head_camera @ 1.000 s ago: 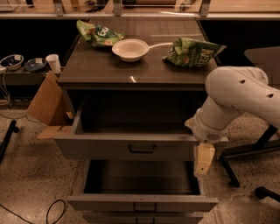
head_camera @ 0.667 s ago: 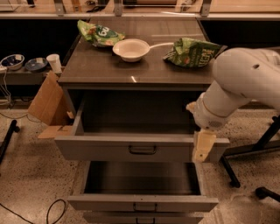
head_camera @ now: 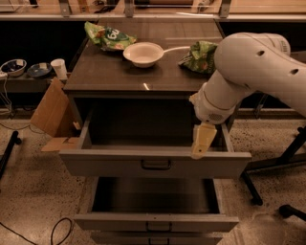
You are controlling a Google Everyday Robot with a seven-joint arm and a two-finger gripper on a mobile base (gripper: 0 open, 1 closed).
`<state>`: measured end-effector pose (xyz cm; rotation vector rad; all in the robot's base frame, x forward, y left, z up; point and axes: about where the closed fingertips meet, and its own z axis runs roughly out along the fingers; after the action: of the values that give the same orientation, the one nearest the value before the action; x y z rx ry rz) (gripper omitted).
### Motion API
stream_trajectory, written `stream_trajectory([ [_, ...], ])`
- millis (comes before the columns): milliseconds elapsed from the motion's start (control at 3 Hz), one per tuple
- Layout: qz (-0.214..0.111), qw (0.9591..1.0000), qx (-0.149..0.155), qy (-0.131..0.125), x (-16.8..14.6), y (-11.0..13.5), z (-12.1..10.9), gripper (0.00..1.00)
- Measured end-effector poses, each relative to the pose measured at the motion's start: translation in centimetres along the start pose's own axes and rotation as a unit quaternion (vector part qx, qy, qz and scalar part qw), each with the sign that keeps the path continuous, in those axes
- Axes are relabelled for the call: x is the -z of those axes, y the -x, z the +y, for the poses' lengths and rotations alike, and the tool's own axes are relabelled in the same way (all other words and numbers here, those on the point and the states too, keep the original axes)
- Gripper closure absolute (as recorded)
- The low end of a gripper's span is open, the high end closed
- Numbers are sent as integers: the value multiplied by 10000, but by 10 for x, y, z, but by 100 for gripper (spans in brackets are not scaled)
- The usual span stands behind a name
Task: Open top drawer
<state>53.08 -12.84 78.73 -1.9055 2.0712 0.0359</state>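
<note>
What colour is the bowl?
The bowl is white, camera view; the tool hangs over the top drawer.

A: Floor?
B: Pale speckled floor (head_camera: 28, 191) across the bottom of the frame.
A: Furniture?
B: Dark-topped cabinet (head_camera: 105, 76) at centre. Low dark shelf (head_camera: 24, 84) at the left edge, cardboard box (head_camera: 50, 112) between it and the cabinet. Black chair legs (head_camera: 287, 154) lower right. Wooden ledge (head_camera: 258, 7) with metal posts along the top.
A: Light?
B: Dim, warm.
A: Gripper?
B: The gripper (head_camera: 201, 142) hangs right of centre.
</note>
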Motion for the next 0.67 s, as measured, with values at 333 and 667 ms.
stream_trajectory([
  [333,-31,9999,-93,46,-22,12,-8,0],
  [667,-95,9994,-311,124,-45,16,-14,11],
])
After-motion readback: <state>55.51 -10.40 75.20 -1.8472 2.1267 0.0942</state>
